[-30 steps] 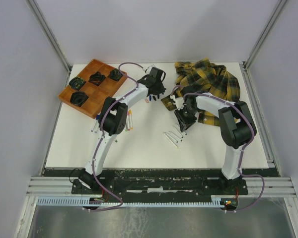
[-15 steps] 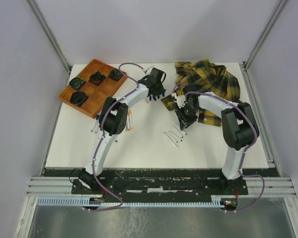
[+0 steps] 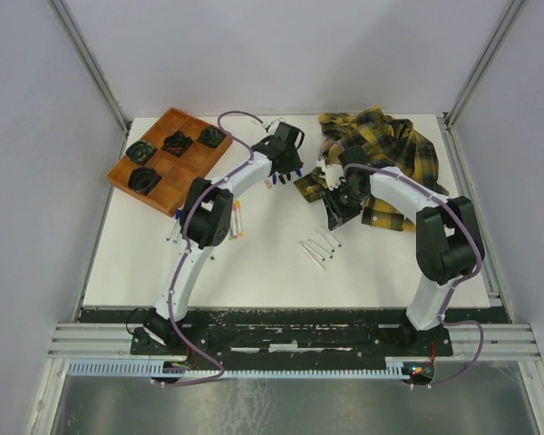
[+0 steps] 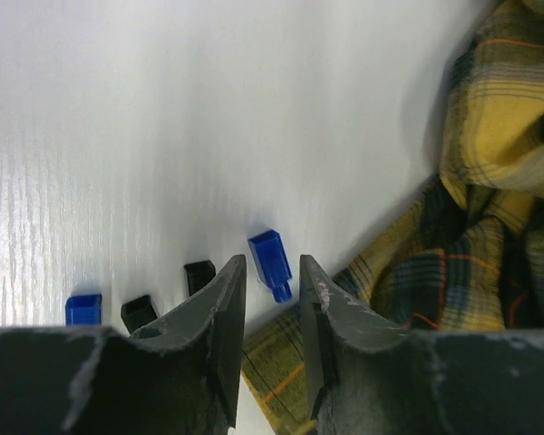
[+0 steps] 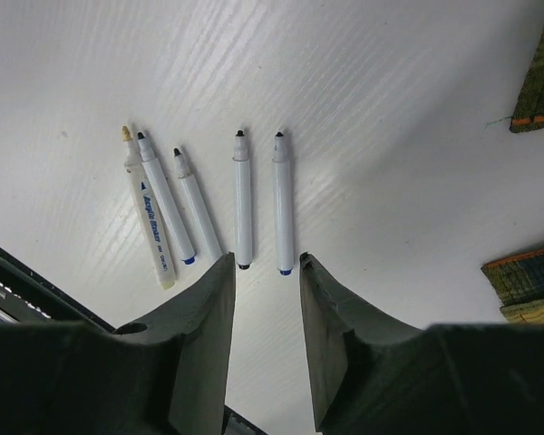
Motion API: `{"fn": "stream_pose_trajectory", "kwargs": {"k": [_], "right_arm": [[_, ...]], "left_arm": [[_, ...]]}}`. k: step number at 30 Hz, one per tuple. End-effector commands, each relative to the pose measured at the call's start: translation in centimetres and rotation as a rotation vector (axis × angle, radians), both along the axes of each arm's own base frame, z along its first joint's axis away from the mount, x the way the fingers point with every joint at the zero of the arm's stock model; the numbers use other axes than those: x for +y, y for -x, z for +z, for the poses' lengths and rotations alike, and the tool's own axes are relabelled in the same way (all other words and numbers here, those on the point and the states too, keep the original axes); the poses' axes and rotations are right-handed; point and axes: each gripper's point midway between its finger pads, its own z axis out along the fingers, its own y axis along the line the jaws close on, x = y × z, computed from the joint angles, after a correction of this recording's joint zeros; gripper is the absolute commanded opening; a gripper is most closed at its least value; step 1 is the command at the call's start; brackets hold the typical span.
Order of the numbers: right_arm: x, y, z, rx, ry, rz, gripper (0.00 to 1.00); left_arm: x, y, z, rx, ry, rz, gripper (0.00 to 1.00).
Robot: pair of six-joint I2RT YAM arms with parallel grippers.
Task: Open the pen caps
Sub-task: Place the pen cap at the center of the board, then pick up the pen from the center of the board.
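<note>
Under my left wrist: four loose caps on the table (image 4: 163, 109), in a row. The blue cap (image 4: 268, 256) lies just past the fingertips of my left gripper (image 4: 272, 276), in line with the gap. Its long axis runs nearly along my reach, nub end toward me. Two black caps (image 4: 199, 275) and another blue one sit to the left of it, and the shirt (image 4: 490, 227) is close on the right. Left fingers: narrow gap, nothing between them.

Right gripper (image 5: 265, 263): fingers likewise a little apart, empty. Five markers (image 5: 243, 199) lie side by side just ahead, long axes roughly along my reach. Their bare tips point away and their butt ends are nearest my fingertips. All five show naked nibs, so I judge this batch done.

Top view: left gripper (image 3: 290, 163) is far centre, beside the shirt's edge. Right gripper (image 3: 335, 207) is between the shirt and the five markers.

A second marker group (image 3: 237, 220) lies beside my left arm's elbow, well apart from both grippers, axes running near to far. Its ends look coloured, but they are too small to tell whether caps are on.

Judgement: if those are capped, the next move turns on that group. It lies on the left side, nearer my left arm, back toward the base from the left fingers. My right gripper would have to cross over to hold the other end.
</note>
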Motion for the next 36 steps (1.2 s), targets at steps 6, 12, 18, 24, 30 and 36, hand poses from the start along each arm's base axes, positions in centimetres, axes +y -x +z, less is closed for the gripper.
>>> {"fn": "stream_pose_trajectory", "kwargs": {"k": [6, 12, 18, 24, 30, 36], "right_arm": [[1.6, 0.5, 6.2, -0.160, -0.154, 0.155, 0.42], [2.7, 2.5, 9.6, -0.222, -0.276, 0.259, 0.41], [3.6, 4.2, 13.0, -0.311, -0.383, 0.340, 0.41], [4.3, 5.7, 14.6, -0.332, -0.459, 0.384, 0.41], [4.5, 6.0, 14.6, -0.308, -0.479, 0.391, 0.41], [4.7, 6.1, 14.2, -0.283, -0.488, 0.391, 0.41]], "left_arm": [[1.8, 2.4, 15.1, -0.281, 0.014, -0.050, 0.35], [7.2, 8.5, 15.5, -0.387, -0.037, -0.050, 0.35], [12.7, 15.0, 14.8, -0.487, -0.074, -0.046, 0.44], [16.6, 19.7, 11.6, -0.490, -0.115, -0.045, 0.64], [17.8, 21.7, 8.6, -0.431, -0.137, -0.066, 0.65], [18.3, 21.8, 7.0, -0.378, -0.193, -0.075, 0.62]]}}
